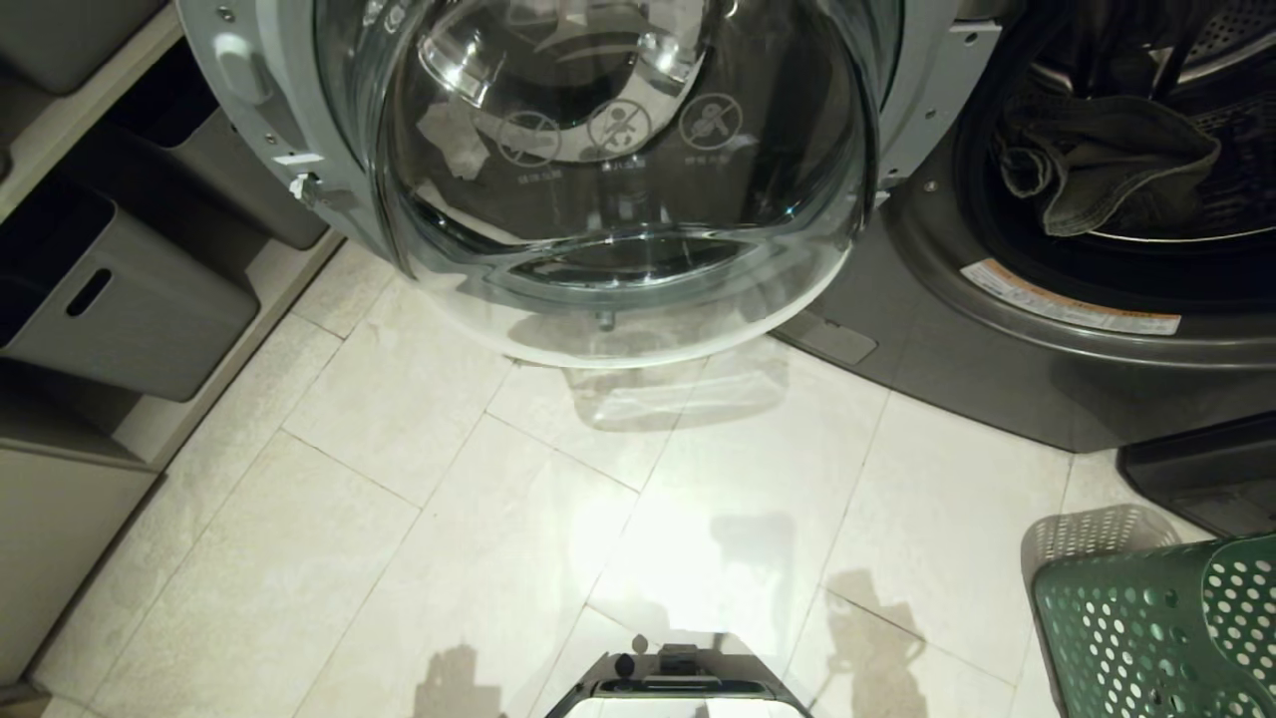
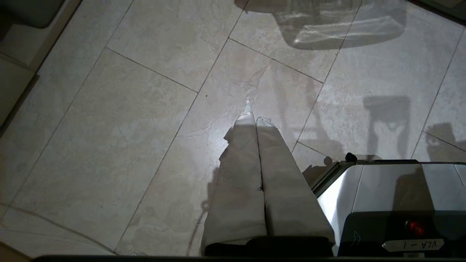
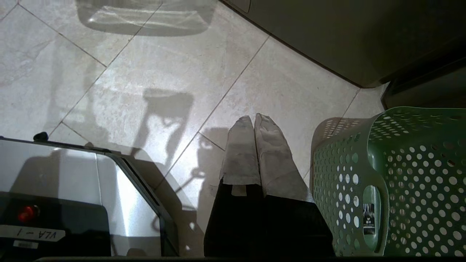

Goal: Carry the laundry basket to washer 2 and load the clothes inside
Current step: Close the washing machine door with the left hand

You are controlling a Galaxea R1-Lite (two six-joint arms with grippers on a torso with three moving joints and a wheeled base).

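Here the green perforated laundry basket (image 3: 393,182) stands on pale tiles beside the clenched, empty right pincer (image 3: 254,122).

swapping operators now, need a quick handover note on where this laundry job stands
Left pincer: shut, empty, above bare floor.
Right pincer: shut, empty, beside the green basket.
Basket stands on the floor at the robot's right, in front of the washer.
Washer door is open; a dark garment lies in the drum.
Done: basket delivered, at least one item loaded.
Left: cannot see inside the basket, so check for more clothes.
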